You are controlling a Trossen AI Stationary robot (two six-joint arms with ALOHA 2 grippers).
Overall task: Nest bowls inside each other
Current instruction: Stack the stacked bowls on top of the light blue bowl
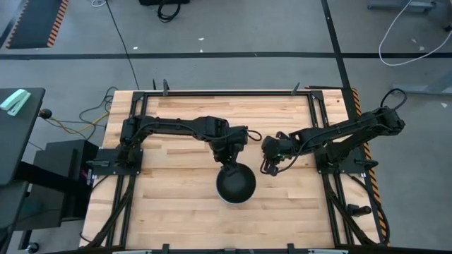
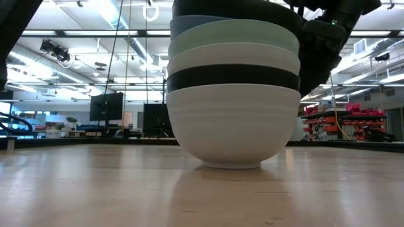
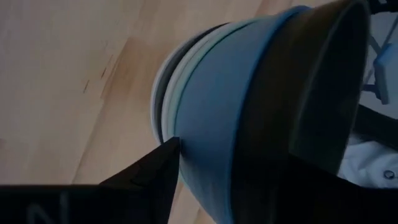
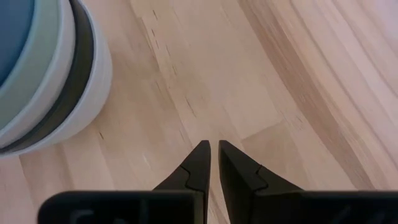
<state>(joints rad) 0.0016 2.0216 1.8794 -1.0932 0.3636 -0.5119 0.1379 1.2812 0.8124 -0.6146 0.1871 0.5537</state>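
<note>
Our left pincer sits at the far rim of the stack of bowls, which stands near the middle of the wooden surface. From level height we count a white bowl at the bottom, then a black bowl, a second white one, a mint green bowl, a blue bowl, and a dark top bowl whose inside faces the overhead camera. In the left wrist view one finger shows against the blue wall while the dark top rim fills the other side, so we judge the fingers spread astride the rim, apart from it or barely touching.

All six look nested, so we judge the step in hand to be the release. To do it well, we keep the fingers wide and lift straight up, away from the rim, so that nothing drags the top bowl or tips the stack.

Our right pincer waits just beside the stack, above bare wood, its fingers nearly pressed together and pinching nothing. It stands close enough that we avoid swinging the left arm towards it. We see nothing else lying on the wood around the stack.
</note>
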